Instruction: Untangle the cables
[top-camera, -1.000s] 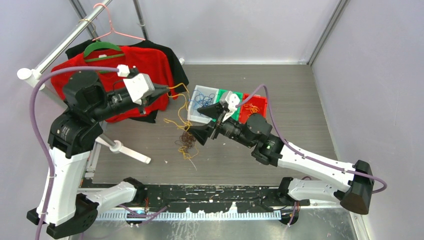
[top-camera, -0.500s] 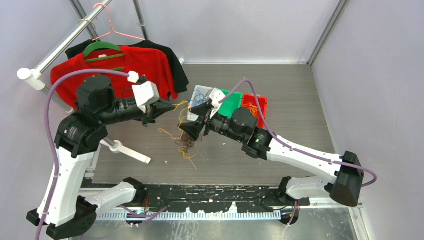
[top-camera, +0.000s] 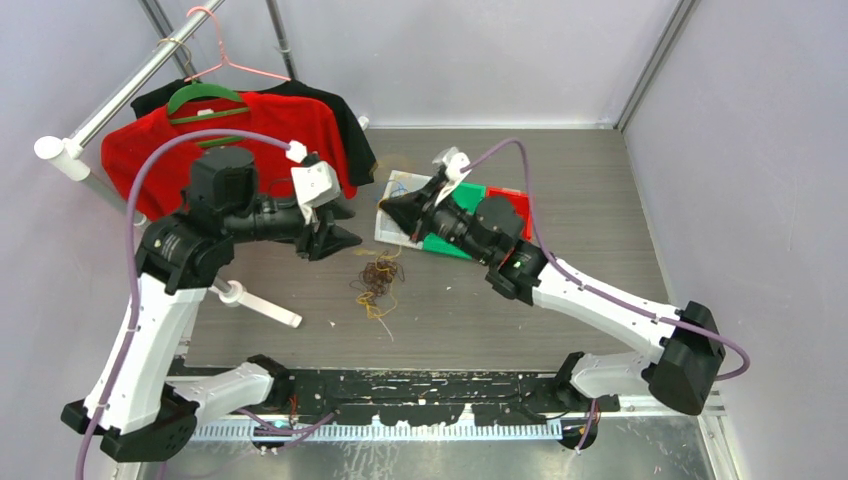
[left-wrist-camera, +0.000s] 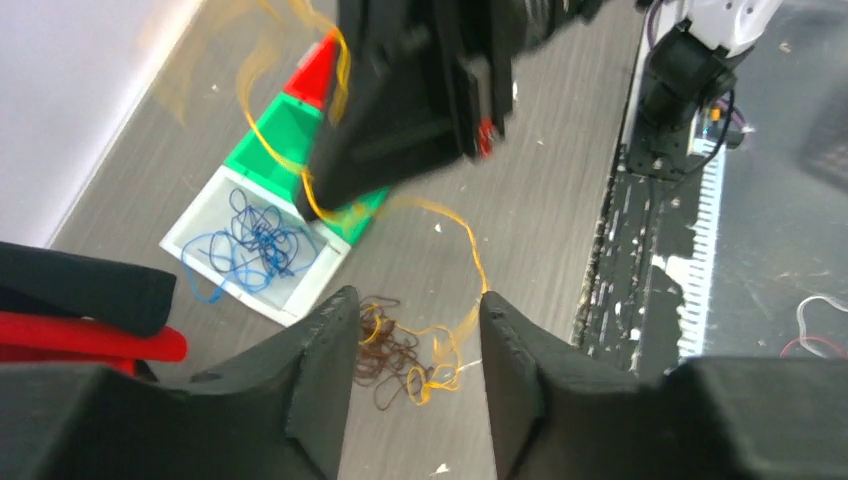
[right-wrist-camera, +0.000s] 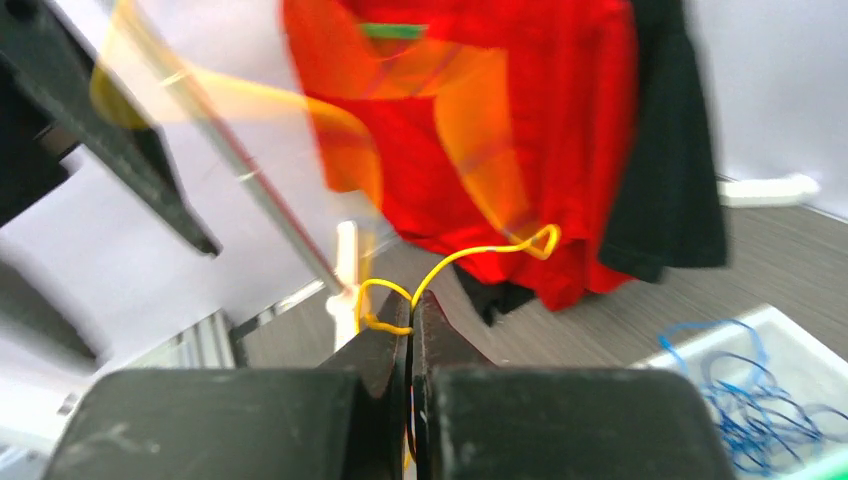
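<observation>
A clump of dark brown and yellow cables (top-camera: 376, 282) lies on the table between the arms; the left wrist view has this clump (left-wrist-camera: 388, 350) below the left fingers. My right gripper (top-camera: 388, 205) is shut on one yellow cable (right-wrist-camera: 480, 250) at the fingertips (right-wrist-camera: 412, 300), and the strand trails down to the clump, blurred by motion. My left gripper (top-camera: 338, 237) hovers to the left of the clump, open, with nothing between its fingers (left-wrist-camera: 335, 345). Blue cables (left-wrist-camera: 250, 240) lie in a white tray (top-camera: 392, 192).
Green tray (top-camera: 465, 195) and red tray (top-camera: 507, 205) sit beside the white one, partly under the right arm. A red shirt (top-camera: 265, 130) and a black garment hang on a rack at the back left, close behind the left gripper. A white rack foot (top-camera: 255, 303) lies on the table.
The left gripper opened, let go of the yellow cable and swung lower right. The right gripper moved back towards the trays and shut on the yellow strand.
</observation>
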